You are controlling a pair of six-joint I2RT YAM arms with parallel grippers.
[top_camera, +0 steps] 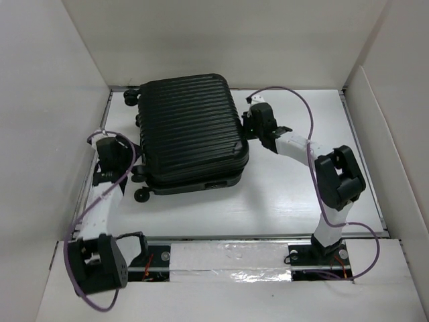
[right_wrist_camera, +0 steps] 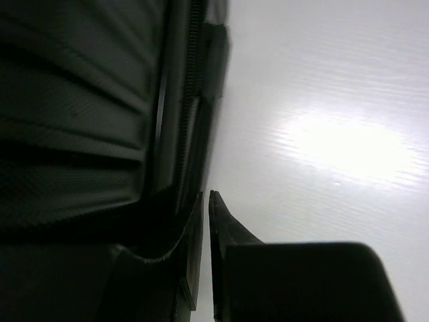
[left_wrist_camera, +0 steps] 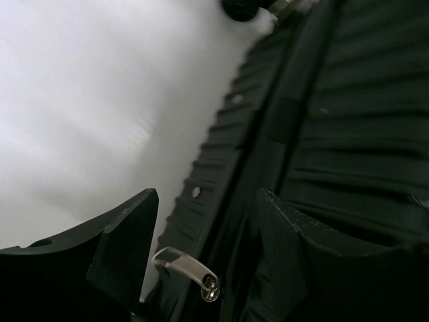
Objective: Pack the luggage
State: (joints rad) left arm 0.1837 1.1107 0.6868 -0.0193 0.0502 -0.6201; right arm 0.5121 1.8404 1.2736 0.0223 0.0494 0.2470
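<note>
On the table [top_camera: 295,194], luggage [top_camera: 191,131] lies closed.

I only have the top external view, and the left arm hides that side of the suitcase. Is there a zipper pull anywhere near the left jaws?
Observer: Yes. The left wrist view shows a silver zipper pull on the seam of the luggage, between the open left jaws and not gripped.
Operator: And the right jaws?
Observer: The right wrist view shows them all but shut, with only a thin slit and nothing visible in it.
Operator: Where are they relative to the case?
Observer: Right beside the zipper track on that side. I cannot tell whether they touch it.
</note>
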